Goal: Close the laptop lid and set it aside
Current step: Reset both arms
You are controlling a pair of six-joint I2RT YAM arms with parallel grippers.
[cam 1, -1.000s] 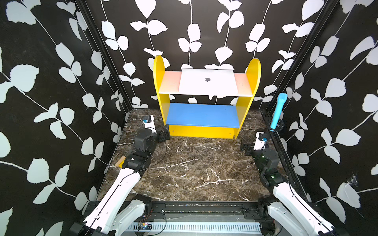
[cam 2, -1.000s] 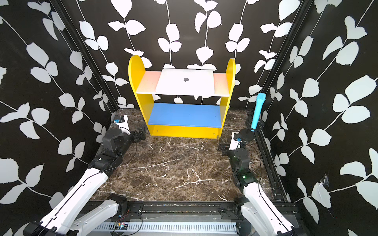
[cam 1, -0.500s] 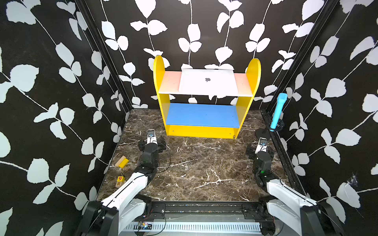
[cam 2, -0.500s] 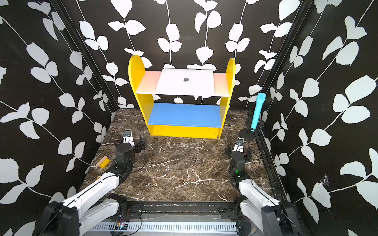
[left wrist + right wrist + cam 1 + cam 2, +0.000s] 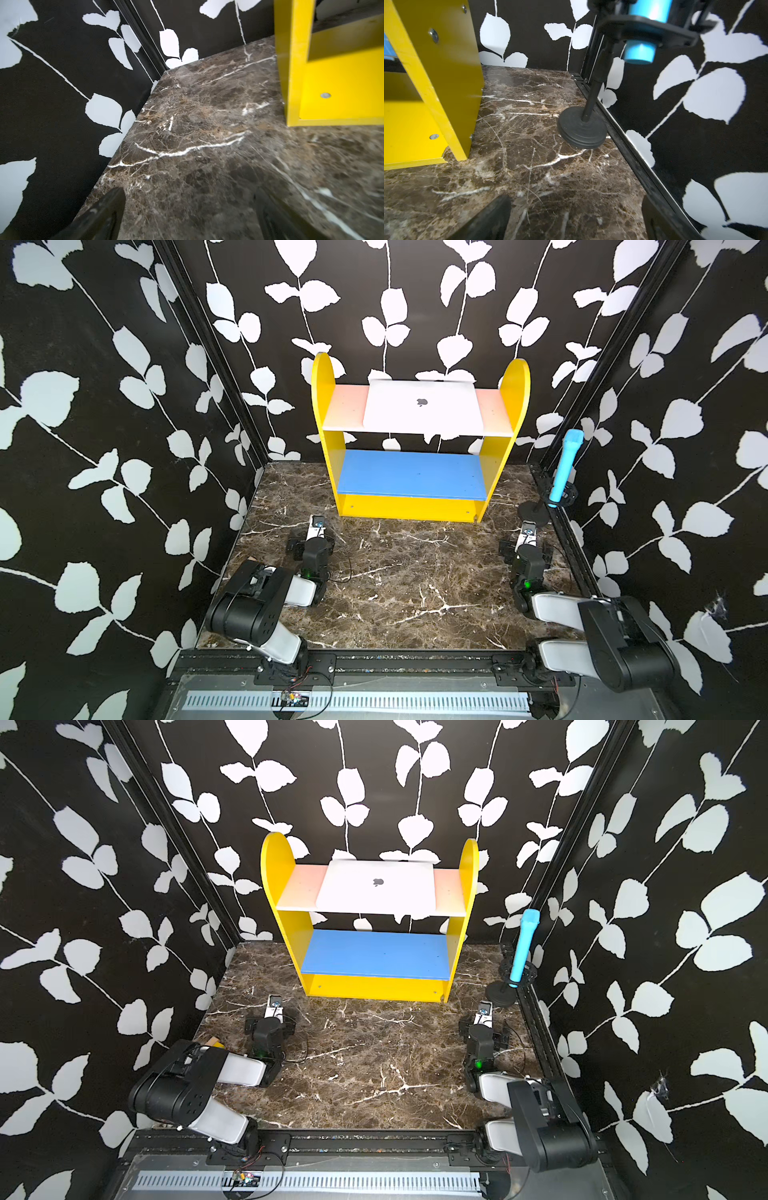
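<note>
The laptop lies flat on the pale pink top board (image 5: pixel 344 410) of a yellow shelf unit, in both top views. The laptop lid (image 5: pixel 422 408) (image 5: pixel 376 888) is down, silver-white with its dark logo facing up; screen and keys are hidden. My left gripper (image 5: pixel 312 540) (image 5: pixel 190 193) rests low over the marble table in front of the shelf's left foot, open and empty. At the table's right side, my right gripper (image 5: pixel 525 545) (image 5: pixel 576 199) is also open and empty. Both are far below the laptop.
The yellow shelf unit (image 5: pixel 492 472) stands at the back with a blue lower board (image 5: pixel 411 472). A blue microphone (image 5: pixel 564 466) leans in a black stand (image 5: pixel 581 129) at the back right. A small yellow block (image 5: pixel 215 1041) lies behind the left arm.
Both arms have drawn back from the shelf toward the front and folded down low over the table. The jaws stay open. The laptop has not moved.
</note>
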